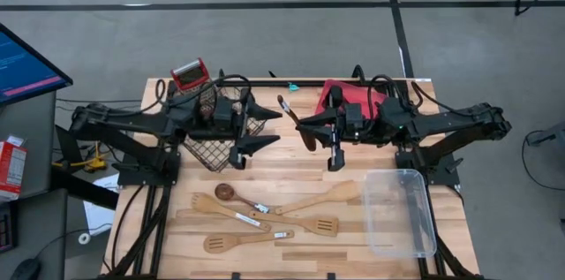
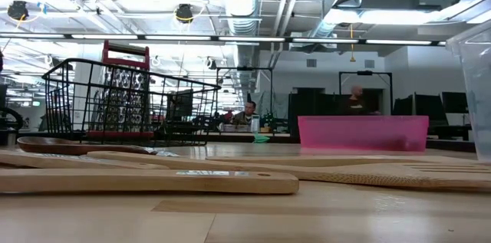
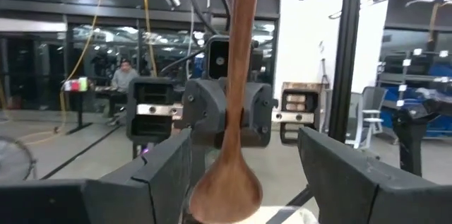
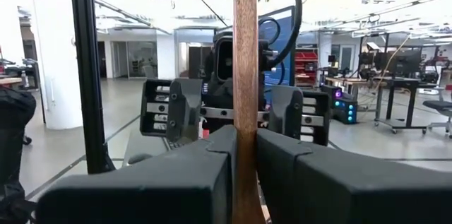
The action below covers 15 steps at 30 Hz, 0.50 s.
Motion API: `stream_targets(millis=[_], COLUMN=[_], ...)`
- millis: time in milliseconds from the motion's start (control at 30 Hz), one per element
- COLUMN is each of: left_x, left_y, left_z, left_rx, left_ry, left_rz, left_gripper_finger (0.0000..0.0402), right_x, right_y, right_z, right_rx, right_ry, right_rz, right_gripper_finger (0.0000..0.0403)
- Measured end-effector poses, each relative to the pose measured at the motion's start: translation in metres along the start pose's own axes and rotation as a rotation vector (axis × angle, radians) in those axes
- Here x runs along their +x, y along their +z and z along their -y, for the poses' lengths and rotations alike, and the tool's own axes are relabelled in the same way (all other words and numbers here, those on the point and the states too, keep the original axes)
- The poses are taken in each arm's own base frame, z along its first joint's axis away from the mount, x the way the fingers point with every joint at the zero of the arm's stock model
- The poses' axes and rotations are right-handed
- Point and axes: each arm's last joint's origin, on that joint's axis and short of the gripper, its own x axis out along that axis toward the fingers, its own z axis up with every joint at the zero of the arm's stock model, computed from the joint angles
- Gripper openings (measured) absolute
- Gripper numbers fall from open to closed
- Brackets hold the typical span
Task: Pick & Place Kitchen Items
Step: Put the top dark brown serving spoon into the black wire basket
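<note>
- Grippers meeting over the table's middle, raised above the wooden top [image 1: 291,170], facing each other fingertip to fingertip.
- Right gripper [image 1: 301,124] clenching a dark wooden spoon [image 1: 297,123] by its handle; fingers [image 4: 176,174] pressing on both sides of the brown shaft in the right wrist view.
- Left gripper [image 1: 265,127] standing released, jaws spread wide; fingers [image 3: 332,167] flanking the spoon's bowl in the left wrist view, gap showing on each side, touching nowhere visible.
- Spoon hanging between both grippers, handle at the right gripper, bowl pointing down, clear of the table.
- Remaining utensils lying on the front half of the table: slotted wooden spatula [image 1: 305,223], wooden spatula [image 1: 322,197], pale wooden spoon [image 1: 240,241], wooden fork-spatula [image 1: 221,209], small dark-bowled spoon [image 1: 231,194], clustered and partly crossing each other.
- Black wire basket [image 1: 216,134] sitting under the left arm, toward the back left of the table; red-framed grater [image 1: 189,75] standing inside it.
- Red tray [image 1: 340,94] lying at the back, under the right arm.
- Clear plastic bin [image 1: 402,212] resting at the front right corner, well apart from the raised spoon.
- People showing in the room beyond the table, seated at far desks.
</note>
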Motion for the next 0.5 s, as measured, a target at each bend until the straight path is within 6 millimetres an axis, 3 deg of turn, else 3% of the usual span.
stream_targets(millis=[300,500], left_x=[0.007,0.007], left_y=[0.000,0.001], left_z=[-0.009,-0.014], left_rx=[0.001,0.003], left_ry=[0.006,0.023], left_rz=[0.056,0.063], left_gripper_finger=[0.0239,0.0239], right_x=[0.000,0.011], right_y=[-0.003,-0.015], right_z=[0.000,-0.003], right_rx=[-0.011,-0.016], right_ry=[0.001,0.003], right_rz=[-0.026,-0.053], right_gripper_finger=[0.0039,0.0043])
